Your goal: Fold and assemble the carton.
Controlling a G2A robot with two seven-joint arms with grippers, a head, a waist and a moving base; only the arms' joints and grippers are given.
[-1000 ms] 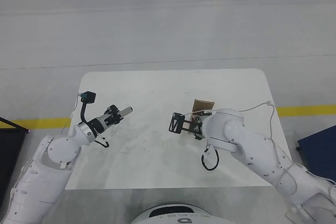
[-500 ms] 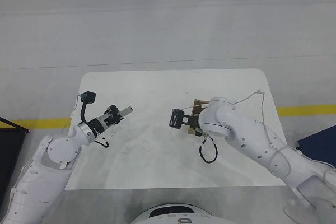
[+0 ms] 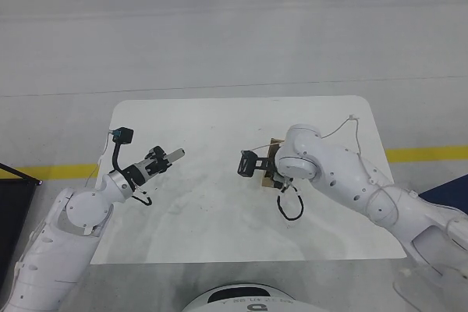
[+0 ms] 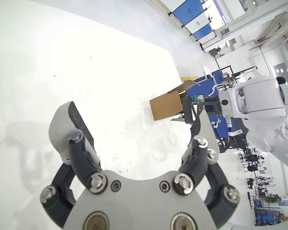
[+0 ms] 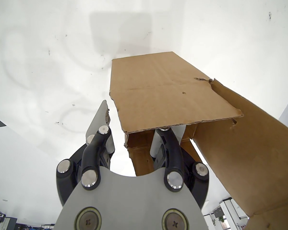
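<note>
Right of white bench (image 3: pixel 210 226) centre: brown corrugated cardboard carton (image 5: pixel 168 92), flaps loose | right gripper (image 5: pixel 134 123): I see jaws apart, straddling one carton wall | left gripper (image 4: pixel 134 113): jaws wide, well apart from carton.

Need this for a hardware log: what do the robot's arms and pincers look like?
The left arm and right arm wear glossy white rounded shells, with a black cable loop at each wrist. The left pincer has a silver screw-studded base plate, black curved links and pale grey fingers with black ribbed pads; the right pincer shares the plate and links.
</note>
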